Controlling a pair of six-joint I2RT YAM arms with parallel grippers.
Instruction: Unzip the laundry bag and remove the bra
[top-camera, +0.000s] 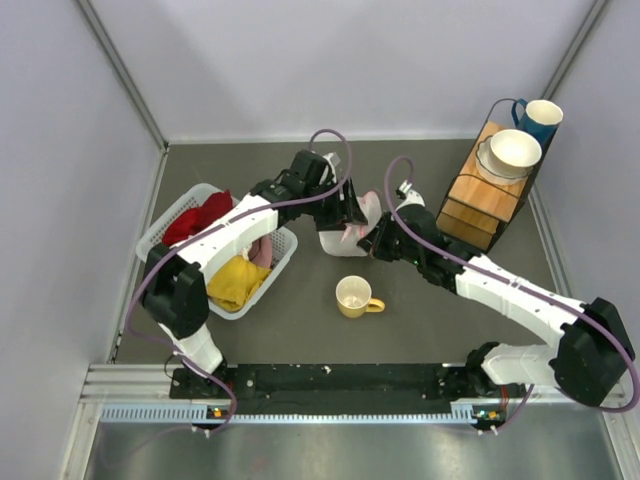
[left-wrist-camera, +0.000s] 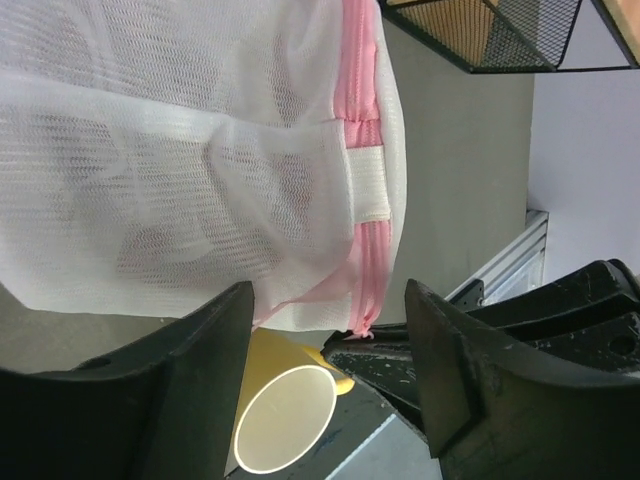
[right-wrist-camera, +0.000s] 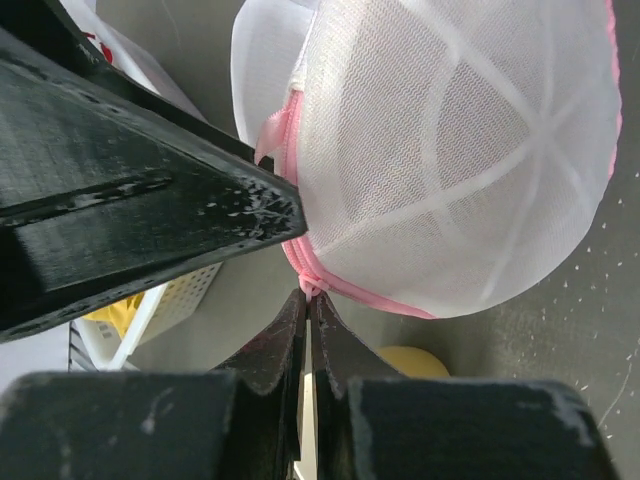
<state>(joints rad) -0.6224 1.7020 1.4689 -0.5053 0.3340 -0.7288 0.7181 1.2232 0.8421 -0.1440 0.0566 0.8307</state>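
The laundry bag (top-camera: 338, 238) is a white mesh dome with pink zipper trim, held up above mid table between the two grippers. In the left wrist view the bag (left-wrist-camera: 180, 160) fills the top, and its lower edge hangs between the spread fingers of my left gripper (left-wrist-camera: 328, 300), which is open. My right gripper (right-wrist-camera: 310, 295) is shut on the pink zipper pull (right-wrist-camera: 312, 284) at the bag's (right-wrist-camera: 450, 150) rim. The right gripper's fingertips (left-wrist-camera: 395, 360) also show in the left wrist view. The bra is hidden; I only see faint shading through the mesh.
A yellow mug (top-camera: 353, 296) stands just in front of the bag. A white slatted basket (top-camera: 172, 228) with red and yellow clothes is at the left. A wooden shelf (top-camera: 485, 200) in a wire frame, with a bowl and a blue mug, stands at the back right.
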